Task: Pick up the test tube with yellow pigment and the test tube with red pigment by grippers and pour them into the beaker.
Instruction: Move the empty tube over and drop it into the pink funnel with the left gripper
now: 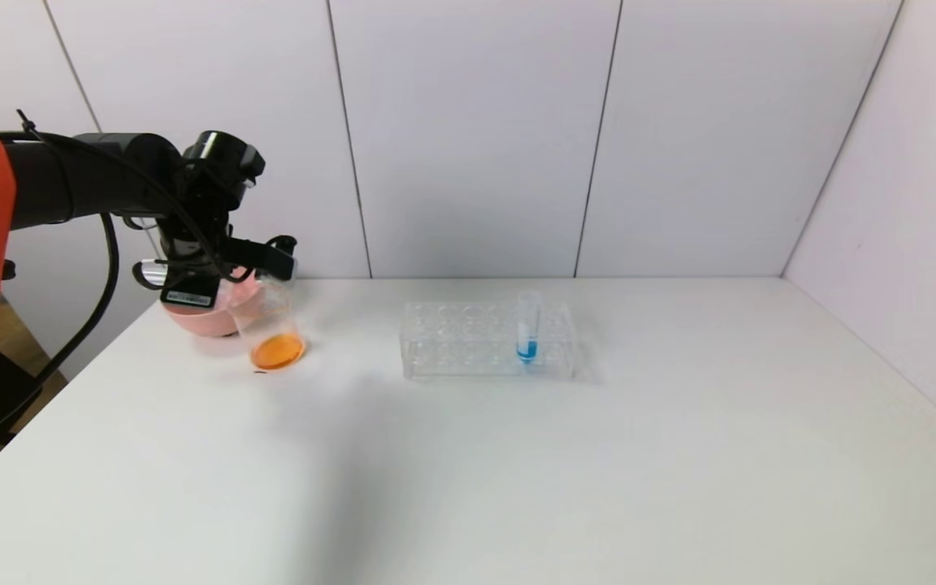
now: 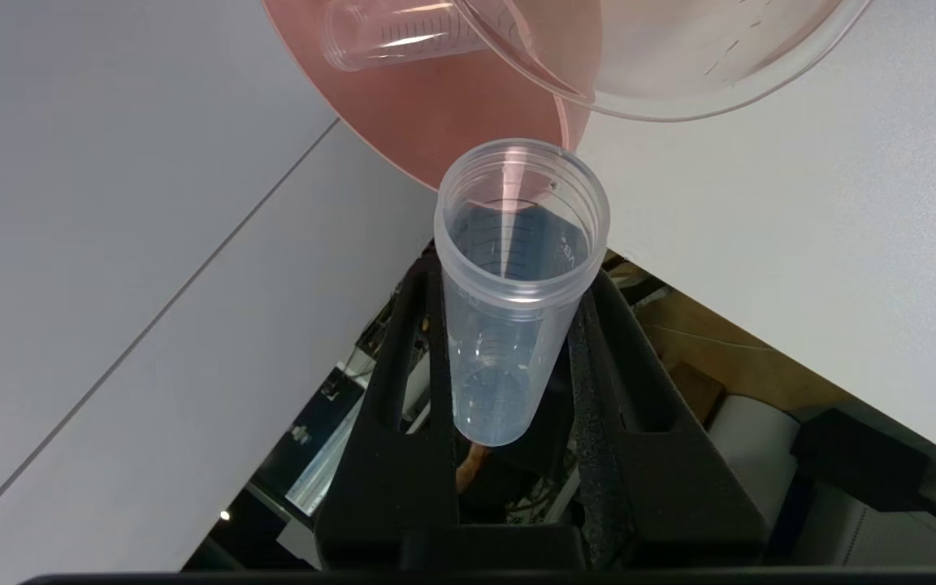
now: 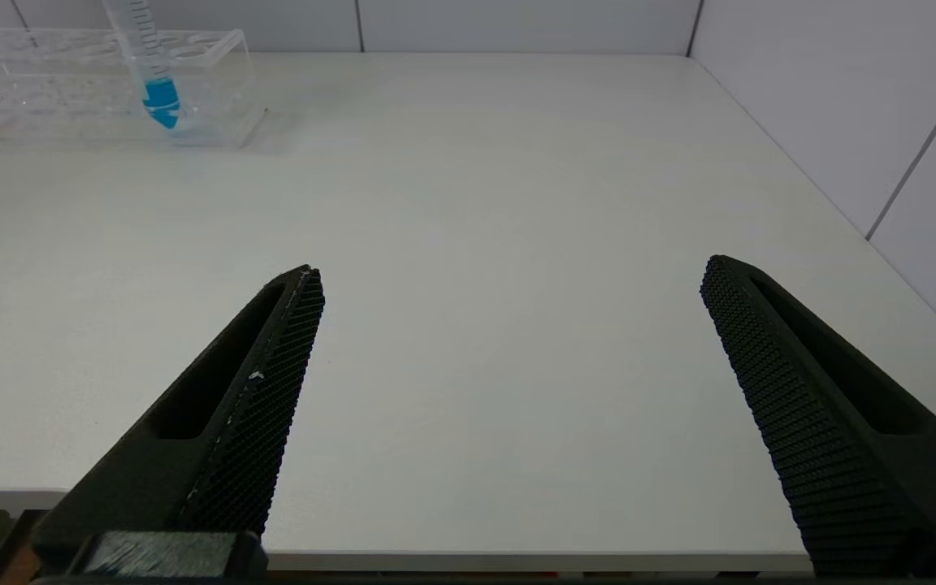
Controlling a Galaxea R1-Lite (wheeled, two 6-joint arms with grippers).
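beaker of clear plastic stands at the far left of the white table, a disc of orange liquid pooled in its base; its upper rim is partly hidden in the head view by the left gripper poised just above it. whether the tube the gripper carries once held yellow or red pigment cannot be told, since the empty test tube shows no colour. the left gripper's two black fingers are clamped on that tube around its lower half, its open mouth pointing toward the beaker's rim, which is cut off at the edge of the left wrist view. just behind the beaker sits the pink bowl, largely masked by the gripper in the head view; in the left wrist view a second empty tube lies inside the bowl, only part of it in frame.

out of the head view entirely, the right gripper hangs over the near edge of the table with its textured fingers spread wide and nothing between them.

toward the middle of the table, well apart from the beaker, the clear tube rack holds one upright tube with blue liquid near its right end. pale wall panels close off the scene behind.
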